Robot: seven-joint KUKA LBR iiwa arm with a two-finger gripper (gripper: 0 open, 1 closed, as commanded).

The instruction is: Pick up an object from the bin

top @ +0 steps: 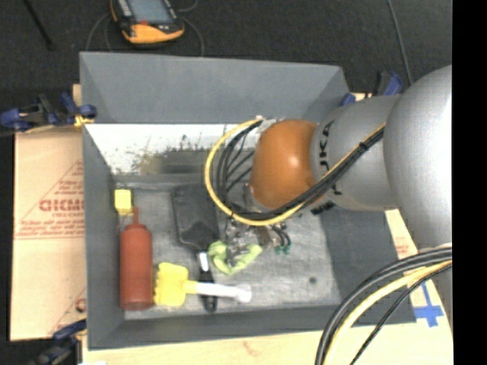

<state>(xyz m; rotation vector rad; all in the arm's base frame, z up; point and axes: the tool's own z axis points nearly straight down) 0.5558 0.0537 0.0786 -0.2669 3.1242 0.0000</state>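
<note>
My gripper (pixel 246 240) hangs under the arm's orange cover, low in the middle of the bin. It is right over a crumpled light-green soft thing (pixel 227 259) and seems to touch its top. A flat black pad (pixel 189 215) lies just to the left of the gripper. The pad's black handle (pixel 206 274) lies below it, beside the green thing.
A red bottle (pixel 136 266) with a yellow cap lies along the bin's left wall. A yellow brush (pixel 172 286) with a white handle lies near the front wall, crossing the black handle. The arm and its cables cover the bin's right rear part.
</note>
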